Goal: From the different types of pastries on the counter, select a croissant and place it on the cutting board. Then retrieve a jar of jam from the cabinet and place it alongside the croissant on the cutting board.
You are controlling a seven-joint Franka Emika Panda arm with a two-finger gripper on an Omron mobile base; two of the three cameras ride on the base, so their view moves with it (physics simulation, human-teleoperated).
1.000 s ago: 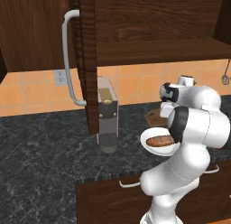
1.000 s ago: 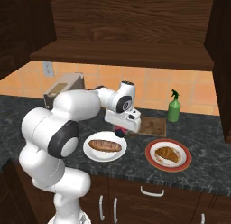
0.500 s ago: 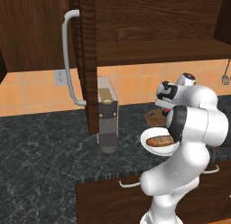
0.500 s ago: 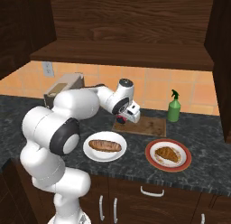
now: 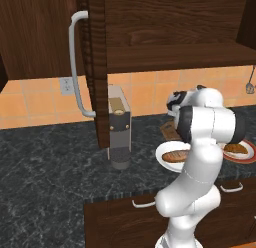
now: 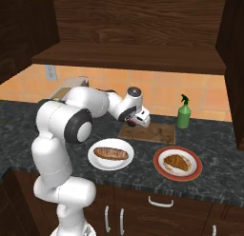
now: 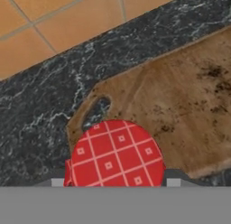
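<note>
My gripper (image 6: 133, 121) hangs over the left end of the cutting board (image 6: 155, 133), shut on the jar of jam (image 7: 115, 157). The jar's red checkered top sits between the fingertips, just above the corner of the cutting board (image 7: 180, 105) that has the hole. The croissant (image 6: 176, 161) lies on a red plate (image 6: 194, 172) in front of the board on the counter (image 6: 19, 121). The longer dark pastry (image 6: 110, 153) rests on a white plate (image 6: 97, 162). The cabinet (image 5: 95, 67) door stands open, its grey bar handle (image 5: 75, 67) facing out.
A green spray bottle (image 6: 183, 112) stands behind the board's right end. A grey appliance (image 5: 120, 132) sits under the open cabinet door. An orange tiled wall (image 6: 157, 87) backs the counter, and a wooden shelf (image 6: 128, 56) overhangs it.
The hand has lifted a little and turned over the board's left end, with the jar still in it. Plates and pastries have not moved.
</note>
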